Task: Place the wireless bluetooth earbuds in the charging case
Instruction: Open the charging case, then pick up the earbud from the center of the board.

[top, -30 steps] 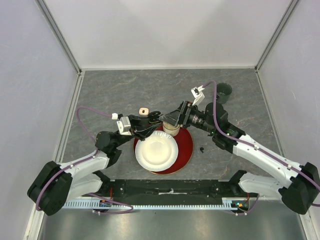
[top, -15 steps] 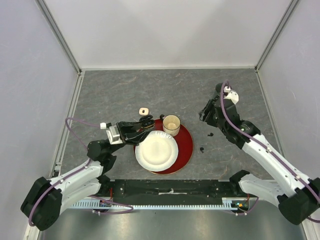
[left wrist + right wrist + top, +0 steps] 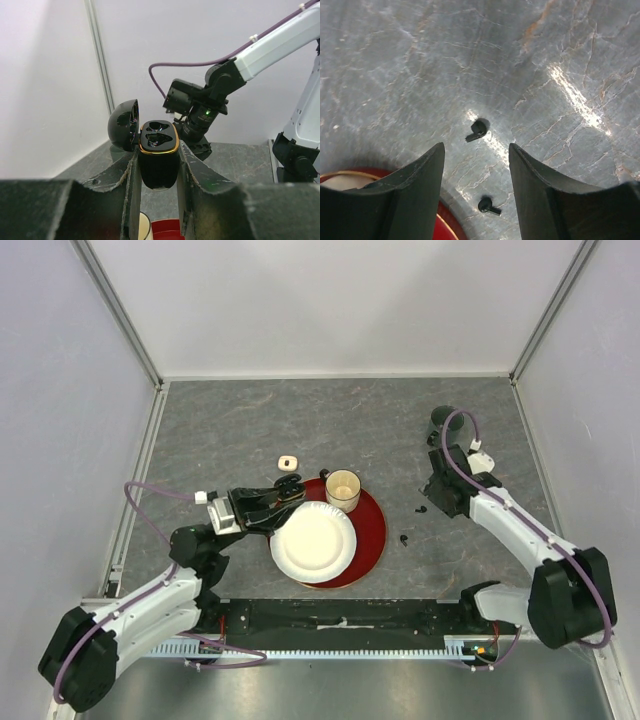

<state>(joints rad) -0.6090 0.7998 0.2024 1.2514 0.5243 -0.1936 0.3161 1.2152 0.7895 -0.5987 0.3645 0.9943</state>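
Note:
My left gripper (image 3: 283,492) (image 3: 158,150) is shut on an open black charging case (image 3: 158,162) with a gold rim, held upright with its lid (image 3: 124,125) tipped to the left. Its two sockets look dark. Two black earbuds lie on the grey table right of the red plate: one (image 3: 421,508) (image 3: 477,129) and one (image 3: 403,538) (image 3: 487,205). My right gripper (image 3: 430,496) (image 3: 476,150) is open and empty, hovering just above them with the jaws wide apart. No white earbuds show.
A cream mug (image 3: 343,490) and a white paper plate (image 3: 313,540) sit on the red plate (image 3: 372,528). A small white object (image 3: 288,462) lies behind the left gripper. A dark cup (image 3: 446,420) stands at the back right.
My right arm has swung away from the cream mug to the right and come down over the two black earbuds. My left arm has drawn back a little with the case.

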